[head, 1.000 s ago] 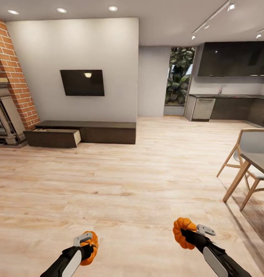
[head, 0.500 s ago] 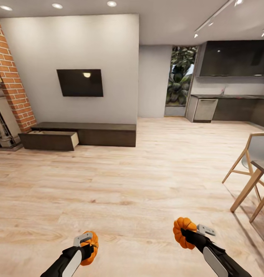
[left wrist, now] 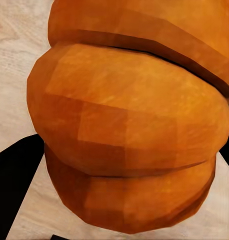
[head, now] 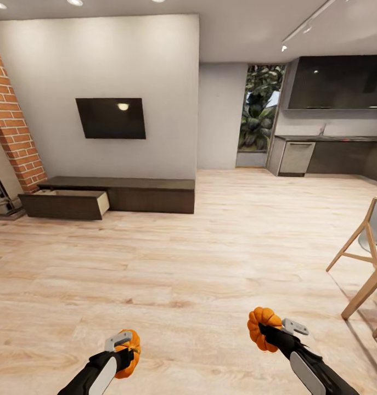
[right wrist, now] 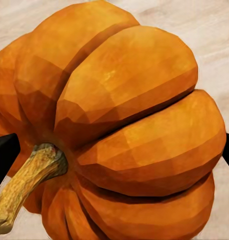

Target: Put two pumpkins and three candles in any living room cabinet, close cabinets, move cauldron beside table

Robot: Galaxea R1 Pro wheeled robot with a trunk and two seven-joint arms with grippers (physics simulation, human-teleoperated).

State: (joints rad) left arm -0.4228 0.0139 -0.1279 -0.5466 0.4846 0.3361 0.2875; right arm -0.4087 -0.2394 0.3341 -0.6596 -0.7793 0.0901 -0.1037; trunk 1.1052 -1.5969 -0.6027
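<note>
Each gripper is closed on a pumpkin: the left gripper clamps one pumpkin low at the near left of the head view, and the right gripper clamps the other pumpkin at the near right, both carried above the bare wood floor. In the left wrist view the ribbed orange body sits tight between the dark fingers, and in the right wrist view the second one shows its pale, woody stem pointing off to one side. Over the last second the whole room has slid in the head view while the arms and their loads have held the same pose: the brick fireplace has drifted towards the left edge, the chair has drifted off to the right, and the low cabinet with its open drawer has shifted leftward. That reads as the robot turning or rolling while carrying, not as any object moving. For the task it means both pumpkins are in transit, still well apart from the cabinet across the room, with the drawer already open to receive them; the drive towards it looks to be the step in hand. The dark wall screen carries no logo, and no brand, label or writing can be read anywhere.
</note>
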